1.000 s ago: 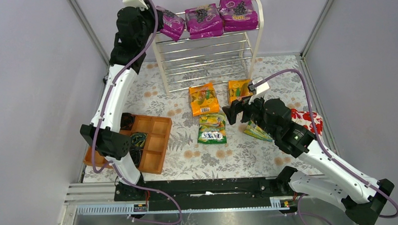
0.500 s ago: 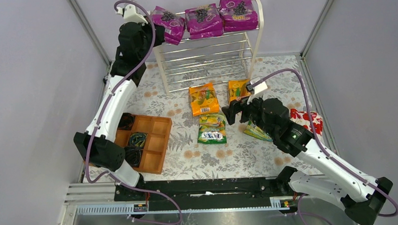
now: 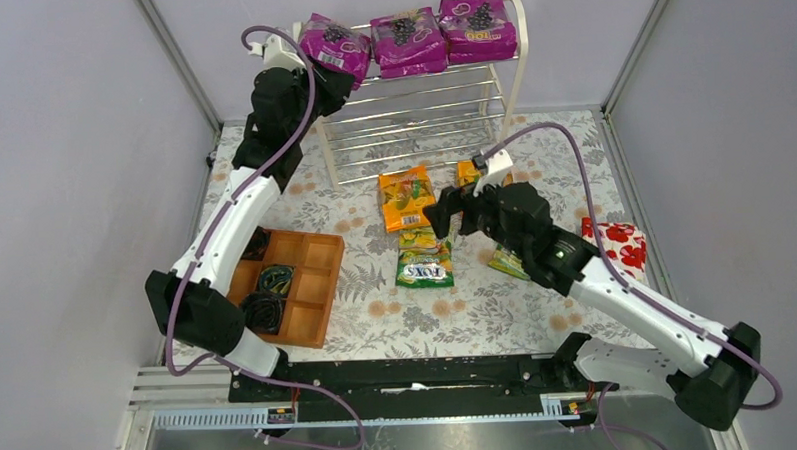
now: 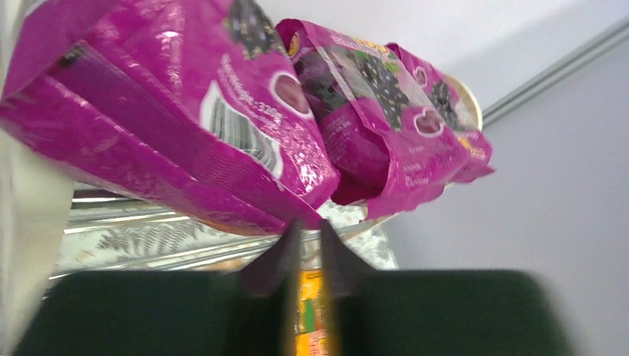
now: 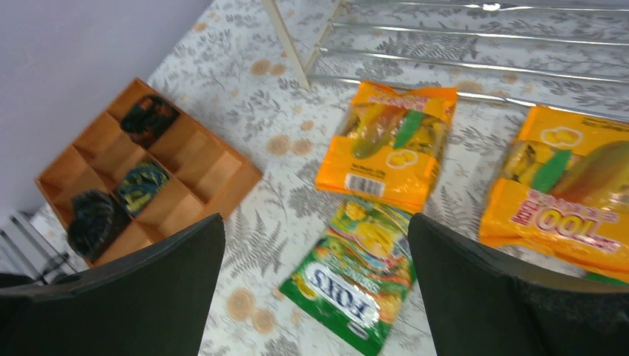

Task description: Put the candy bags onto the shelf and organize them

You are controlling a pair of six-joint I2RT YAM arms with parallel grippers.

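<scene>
Up on the top tier of the shelf (image 3: 510, 76), three candy bags sit in a row: the left purple bag (image 3: 334, 49), tilted and overhanging the shelf's left end, the middle purple bag (image 3: 408, 40) and the right purple bag (image 3: 478, 26). The left gripper (image 4: 309, 226) has its fingers pressed together with nothing between them, their tips at the lower edge of the left purple bag. The lower tiers carry no bags. On the flowered table (image 3: 378, 316) in front of the shelf lie an orange bag (image 5: 389, 144), a second orange bag (image 5: 571, 193) to its right, and a FOXS bag (image 5: 356, 274) just below the first. A second FOXS bag (image 3: 508, 264) shows partly under the right arm. The right gripper (image 5: 315, 230) hangs above these with fingers spread wide, holding nothing. A wooden tray (image 3: 312, 288) lies to the left, a red flowered bag (image 3: 620, 242) to the right.
</scene>
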